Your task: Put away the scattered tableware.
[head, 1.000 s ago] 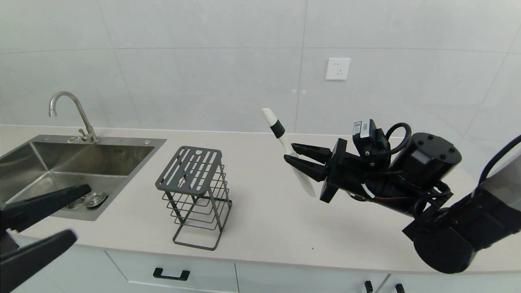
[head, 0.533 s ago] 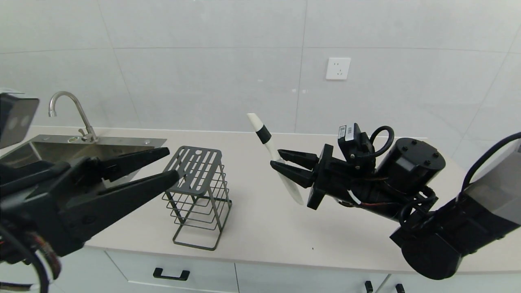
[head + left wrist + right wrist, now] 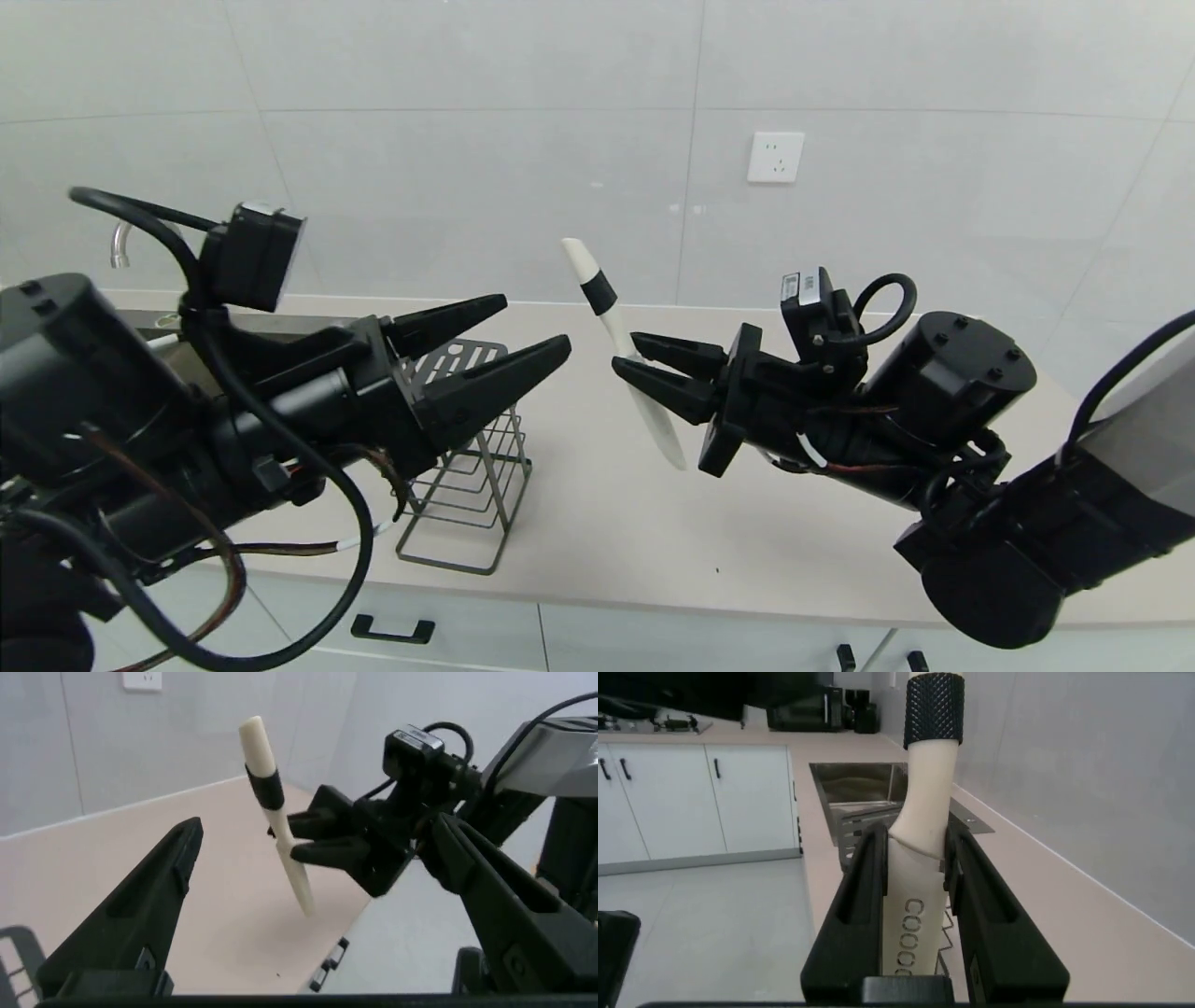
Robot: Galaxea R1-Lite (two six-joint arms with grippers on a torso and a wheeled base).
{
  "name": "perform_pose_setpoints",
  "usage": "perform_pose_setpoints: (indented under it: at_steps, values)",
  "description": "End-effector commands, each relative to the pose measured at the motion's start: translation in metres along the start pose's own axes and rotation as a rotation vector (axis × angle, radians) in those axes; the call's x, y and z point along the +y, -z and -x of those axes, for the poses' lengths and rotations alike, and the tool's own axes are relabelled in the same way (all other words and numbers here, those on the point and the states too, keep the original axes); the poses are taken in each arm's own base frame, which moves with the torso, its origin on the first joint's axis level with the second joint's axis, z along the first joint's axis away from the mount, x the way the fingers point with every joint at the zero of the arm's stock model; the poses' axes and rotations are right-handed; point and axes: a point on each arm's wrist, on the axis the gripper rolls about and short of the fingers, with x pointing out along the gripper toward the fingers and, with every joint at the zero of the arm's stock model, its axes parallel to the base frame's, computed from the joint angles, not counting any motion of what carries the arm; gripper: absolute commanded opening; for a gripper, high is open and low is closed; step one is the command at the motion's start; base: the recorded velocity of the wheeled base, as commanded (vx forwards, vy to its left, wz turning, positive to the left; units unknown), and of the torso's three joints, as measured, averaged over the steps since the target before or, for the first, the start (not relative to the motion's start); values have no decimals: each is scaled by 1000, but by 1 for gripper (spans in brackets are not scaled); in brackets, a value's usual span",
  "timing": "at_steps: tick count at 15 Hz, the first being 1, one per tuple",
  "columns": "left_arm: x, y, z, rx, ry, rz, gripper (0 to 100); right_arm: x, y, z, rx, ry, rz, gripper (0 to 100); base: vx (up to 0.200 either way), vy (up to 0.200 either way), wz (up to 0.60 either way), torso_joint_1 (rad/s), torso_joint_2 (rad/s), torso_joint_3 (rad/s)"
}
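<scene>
**Knife gripped in the right claw, above the tabletop**

Holds a white knife [image 3: 656, 425] in the right claw [image 3: 627, 352], pinched shut where handle meets blade. Carries it in the air above the tabletop [image 3: 597, 532], tilted, with the black-banded handle up toward the wall and the blade tip down, clear of the surface. From the right wrist, shows both fingers [image 3: 864, 891] pressed flat against the sides of the knife [image 3: 920, 859], with a row of oval marks on the blade between them and the knurled black band at the top.

Has the left claw [image 3: 535, 320] spread wide with nothing in it, raised off the tabletop and pointing across at the knife, near it but not touching. From the left wrist, looks out between two dark fingers [image 3: 149, 905] straight at the knife [image 3: 297, 882] and at the right claw [image 3: 292, 838] closed around it.

Places the knife to the right of a dark wire rack [image 3: 467, 485] with a slotted top, upright on the tabletop and partly hidden behind the left claw. Farther left, catches the curved top of a tap [image 3: 117, 245] behind the left arm. In the right wrist view, takes in a steel sink [image 3: 864, 775] beyond the rack [image 3: 848, 826]. On the tiled wall, a white socket [image 3: 775, 157]; under the tabletop edge, a black drawer handle [image 3: 392, 631].
</scene>
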Motion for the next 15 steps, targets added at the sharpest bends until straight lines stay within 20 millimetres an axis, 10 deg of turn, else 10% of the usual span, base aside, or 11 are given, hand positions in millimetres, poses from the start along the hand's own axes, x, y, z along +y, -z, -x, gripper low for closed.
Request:
perform_pose_setpoints:
  at_steps: [1, 15]
  values:
    - [13, 25, -16, 59, -14, 33, 100, 3, -3, -2, -11, -11, 4, 0, 0, 0, 0, 0, 0, 0]
    - [17, 31, -66, -140, 79, 23, 100, 21, -21, 0, -45, -23, 10, 0, 0, 0, 0, 0, 0, 0]
